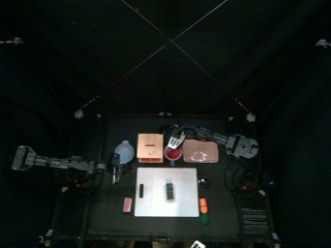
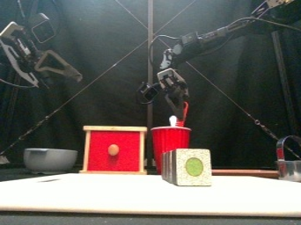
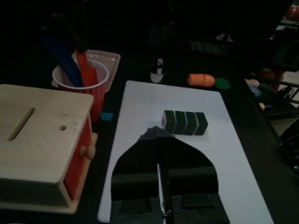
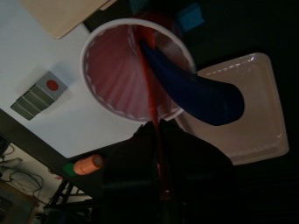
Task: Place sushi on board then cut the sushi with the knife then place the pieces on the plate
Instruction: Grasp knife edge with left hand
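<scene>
Left tool (image 3: 152, 134), jaws together, hovers to the left of the white cutting board (image 1: 153, 203); the sushi roll (image 2: 188, 167) lies mid-board. Behind the board, the right tool (image 2: 177, 105) clamps the red knife (image 4: 156, 140) (blue knife (image 4: 193, 87) alongside) in the red cup (image 2: 171, 145).

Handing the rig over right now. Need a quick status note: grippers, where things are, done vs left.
Left gripper: shut, empty, raised at the table's left side.
Right gripper: above the red cup, at the red knife; grip unclear. The blue knife is also in the cup.
Done: the sushi roll lies on the white cutting board, uncut.
Left: take the knife out, cut the roll, move the pieces to the pink tray, which is empty beside the cup.
</scene>
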Action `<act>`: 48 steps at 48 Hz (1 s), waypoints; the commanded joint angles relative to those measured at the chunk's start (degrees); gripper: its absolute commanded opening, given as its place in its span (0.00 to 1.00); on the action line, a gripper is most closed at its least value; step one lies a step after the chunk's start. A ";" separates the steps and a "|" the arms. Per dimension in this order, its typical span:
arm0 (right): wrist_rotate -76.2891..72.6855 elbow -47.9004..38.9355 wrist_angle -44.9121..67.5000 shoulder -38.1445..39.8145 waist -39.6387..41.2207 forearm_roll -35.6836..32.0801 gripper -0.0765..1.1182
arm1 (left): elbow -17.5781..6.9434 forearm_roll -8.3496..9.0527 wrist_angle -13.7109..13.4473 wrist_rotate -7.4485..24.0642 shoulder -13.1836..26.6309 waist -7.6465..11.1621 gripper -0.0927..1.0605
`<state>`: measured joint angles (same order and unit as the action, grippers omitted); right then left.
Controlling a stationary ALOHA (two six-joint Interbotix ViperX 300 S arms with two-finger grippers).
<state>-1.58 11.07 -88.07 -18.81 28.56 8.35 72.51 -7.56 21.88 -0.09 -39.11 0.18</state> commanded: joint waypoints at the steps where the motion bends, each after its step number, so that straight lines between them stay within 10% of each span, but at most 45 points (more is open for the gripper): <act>1: -0.44 1.58 -0.70 3.08 0.35 -0.35 0.37 | -0.70 0.00 0.26 0.00 0.09 0.00 0.08; 48: -5.10 1.23 -3.78 25.93 -6.42 -3.52 0.37 | -1.14 0.00 0.62 0.26 0.09 -0.18 0.08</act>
<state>-6.50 12.39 -92.46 3.08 24.79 6.50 72.51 -7.56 21.88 0.00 -39.11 0.09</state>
